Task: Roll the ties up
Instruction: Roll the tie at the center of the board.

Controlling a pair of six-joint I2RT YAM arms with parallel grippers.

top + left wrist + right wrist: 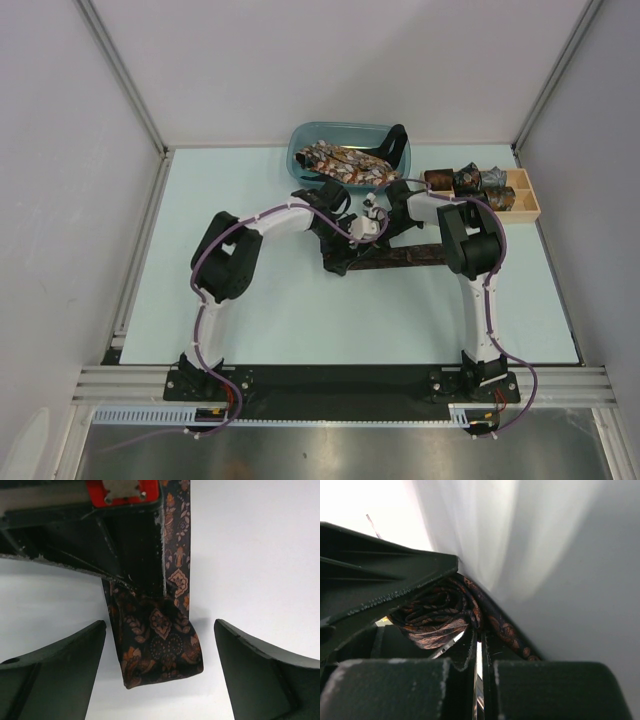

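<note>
A: Top view?
B: A dark brown paisley-print fabric necktie (405,260) is laid across the table (300,320) at centre frame.
A: Left wrist?
B: The left jaws are spread wide and empty, the folded end (160,655) between them.
A: Right wrist?
B: The right jaws are pinched on the coil (437,617). Rolling is judged begun; further turns are needed.

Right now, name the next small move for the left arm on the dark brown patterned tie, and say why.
Probably close the left fingers on the folded end of the dark brown patterned fabric tie. They stand open on either side of that loose fold, while the right fingers are shut on the tie just behind it; pinching should keep the roll from loosening.
</note>
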